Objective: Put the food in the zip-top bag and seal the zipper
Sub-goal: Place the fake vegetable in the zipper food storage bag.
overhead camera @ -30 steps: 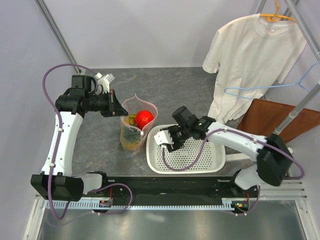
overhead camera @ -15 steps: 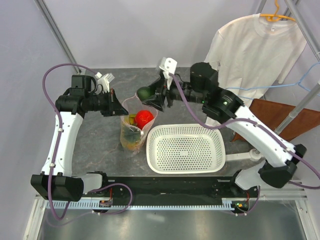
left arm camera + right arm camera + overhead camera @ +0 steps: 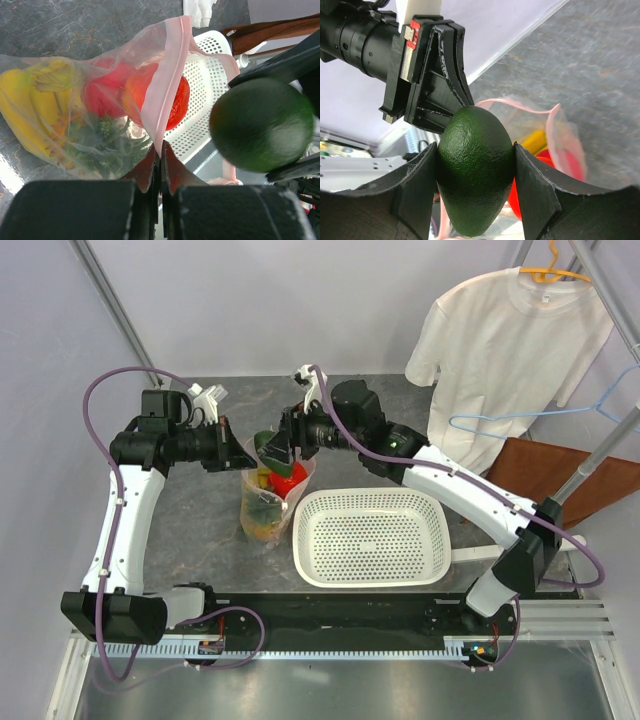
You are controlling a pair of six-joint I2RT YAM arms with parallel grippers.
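Basket [image 3: 370,537] of white perforated plastic sits lower centre in your overhead view, the clear zip-top bag [image 3: 262,508] of fruit [image 3: 175,102] stands just left of it, your left gripper [image 3: 160,162] pinches its pink zipper [image 3: 167,75] rim, and your right gripper [image 3: 476,165] clamps the dark green avocado [image 3: 261,125] at the bag's mouth.

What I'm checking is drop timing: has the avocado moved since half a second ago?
Yes. Seen from above, the avocado in the right gripper has shifted left and down, from beyond the rim of the zip-top bag to over its mouth.
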